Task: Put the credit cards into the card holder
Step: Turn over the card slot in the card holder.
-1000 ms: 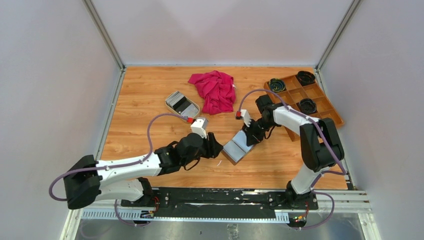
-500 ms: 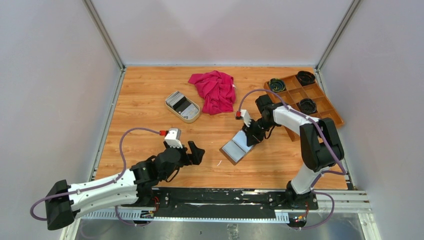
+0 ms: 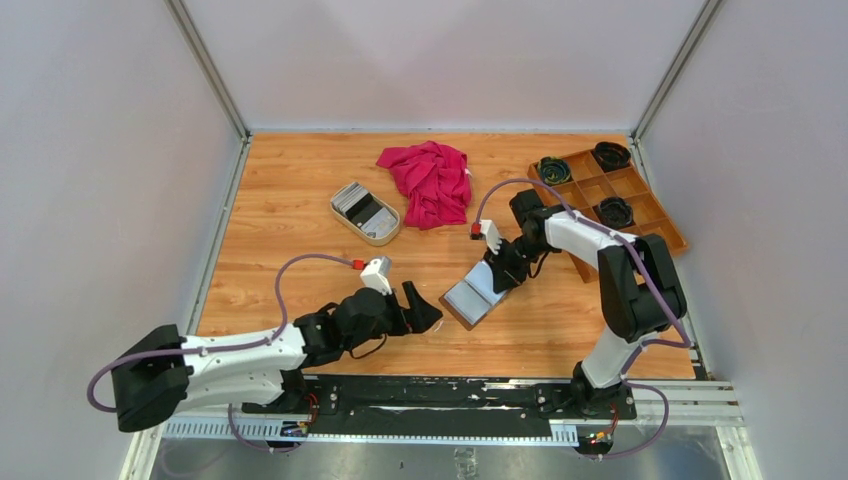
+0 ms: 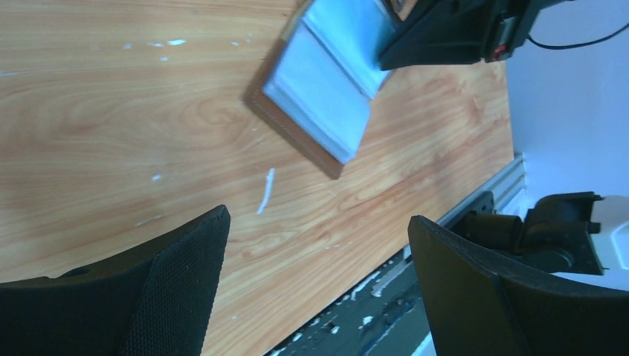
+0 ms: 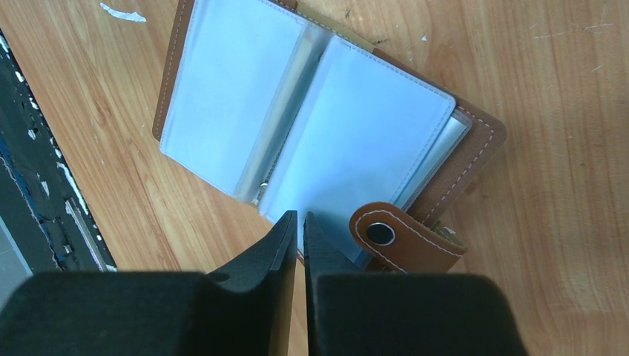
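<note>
Pins the small brown leather folding card holder [image 3: 476,294] open on the wooden desk [image 3: 300,200] with the right end effector [image 3: 497,268], black fingers [image 5: 245,297] drawn together with barely a slit between, tips down on the edge of a clear sleeve just beside the rounded snap tab [image 5: 393,237]; cannot tell whether a sleeve edge is nipped or merely pressed. Seems to do so to keep the pages spread and stop the holder folding shut or sliding while a card goes in. Hangs the left end effector [image 3: 415,308] low over the desk near the holder's left side, jaws spread wide and carrying nothing, aimed toward the open pages. Leaves the thin grey, white and dark plastic credit cards [image 3: 358,203] stacked in the beige oval dish [image 3: 383,240], well apart at the far left and beside a crumpled red cloth [image 3: 428,180]. Shows the holder as a stitched brown cover lying underneath with glossy pale blue-grey pockets on top, one loose leaf raised at the spine, a round metal snap on the tab. Shows no card in the visible pockets, and likely calls next for closing the left end effector on the holder's left side.
</note>
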You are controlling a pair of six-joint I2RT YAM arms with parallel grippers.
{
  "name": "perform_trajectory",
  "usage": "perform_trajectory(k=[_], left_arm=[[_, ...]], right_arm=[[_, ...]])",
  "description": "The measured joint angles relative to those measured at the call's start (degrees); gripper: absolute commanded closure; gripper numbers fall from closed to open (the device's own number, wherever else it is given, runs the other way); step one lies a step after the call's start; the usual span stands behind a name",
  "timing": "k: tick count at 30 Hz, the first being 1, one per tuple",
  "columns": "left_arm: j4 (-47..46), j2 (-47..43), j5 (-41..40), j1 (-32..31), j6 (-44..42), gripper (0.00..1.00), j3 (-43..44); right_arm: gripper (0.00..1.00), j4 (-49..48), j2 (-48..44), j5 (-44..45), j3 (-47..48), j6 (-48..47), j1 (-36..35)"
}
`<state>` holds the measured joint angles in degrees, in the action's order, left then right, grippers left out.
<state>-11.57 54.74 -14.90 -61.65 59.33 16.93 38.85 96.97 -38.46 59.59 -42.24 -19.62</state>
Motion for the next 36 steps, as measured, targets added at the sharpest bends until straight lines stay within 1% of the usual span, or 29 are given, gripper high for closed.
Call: perform_trajectory(k=[3, 7, 12, 18, 21, 24, 29, 34, 36], left_arm=[[-1.6, 4.7, 2.3, 0.0, 0.7, 0.06, 3.0], [-4.6, 9.0, 4.0, -0.4, 2.2, 0.10, 5.6], [-6.7, 13.9, 5.4, -0.9, 4.3, 0.13, 6.7], [-9.1, 17.1, 5.7, -1.2, 6.6, 0.17, 6.8], [-10.3, 19.3, 6.0, -1.2, 7.6, 0.22, 7.4], [-12.7, 21.7, 6.4, -1.2, 8.8, 0.30, 7.6], [-16.1, 25.6, 6.5, -1.2, 10.3, 0.35, 7.6], [-18.3, 28.0, 5.5, -1.1, 11.0, 0.44, 8.4], [-19.2, 29.0, 5.5, -0.7, 11.2, 0.45, 9.4]], right_arm=[[0.89, 0.0, 0.4, 0.0, 0.0, 0.0, 0.0], [0.89, 0.0, 0.7, 0.1, 0.0, 0.0, 0.0], [0.88, 0.0, 0.8, 0.1, 0.0, 0.0, -0.2], [0.88, 0.0, 0.9, 0.1, 0.0, 0.0, -0.3], [0.89, 0.0, 1.0, 0.1, 0.0, 0.0, -0.3], [0.88, 0.1, 1.0, 0.1, 0.0, 0.0, -0.3], [0.88, 0.1, 1.2, 0.0, 0.0, 0.0, -0.3], [0.88, 0.2, 1.2, 0.0, 0.0, 0.0, -0.3], [0.88, 0.2, 1.2, 0.0, 0.0, 0.0, -0.3]])
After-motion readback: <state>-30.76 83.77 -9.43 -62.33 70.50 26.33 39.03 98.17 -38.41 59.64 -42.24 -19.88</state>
